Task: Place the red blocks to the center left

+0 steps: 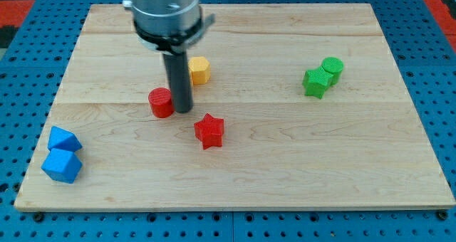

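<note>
A red cylinder (161, 102) stands left of the board's middle. A red star (209, 131) lies a little below and to its right. My tip (183, 109) is right next to the red cylinder, on its right side, seemingly touching it. The star is apart from the tip, down and to the right. The dark rod comes down from the grey arm head at the view's top.
A yellow hexagonal block (199, 70) sits just behind the rod to its right. Two green blocks (321, 77) stand together at the upper right. Two blue blocks (63, 155) sit at the lower left corner. The wooden board (285, 164) lies on a blue pegboard.
</note>
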Controlling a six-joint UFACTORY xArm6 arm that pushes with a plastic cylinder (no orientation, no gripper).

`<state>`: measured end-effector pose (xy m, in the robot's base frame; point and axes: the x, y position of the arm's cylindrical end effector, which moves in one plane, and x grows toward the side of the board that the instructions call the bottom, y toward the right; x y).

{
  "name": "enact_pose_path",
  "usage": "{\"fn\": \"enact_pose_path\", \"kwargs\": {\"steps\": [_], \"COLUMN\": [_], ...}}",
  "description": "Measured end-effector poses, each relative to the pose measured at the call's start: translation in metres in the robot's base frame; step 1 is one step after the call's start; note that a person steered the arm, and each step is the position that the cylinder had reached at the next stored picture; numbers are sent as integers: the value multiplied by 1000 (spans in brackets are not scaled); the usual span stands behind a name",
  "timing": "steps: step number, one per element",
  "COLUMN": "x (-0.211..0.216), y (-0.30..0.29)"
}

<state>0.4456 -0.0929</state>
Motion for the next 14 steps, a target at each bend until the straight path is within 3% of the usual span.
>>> {"fn": "enact_pose_path", "kwargs": {"steps": [1, 7, 8, 9, 11, 12, 13, 14], "x": [-7, 17, 2, -21, -19, 13, 51, 71], "y": [-57, -63, -112, -121, 90, 172, 195, 153]}}
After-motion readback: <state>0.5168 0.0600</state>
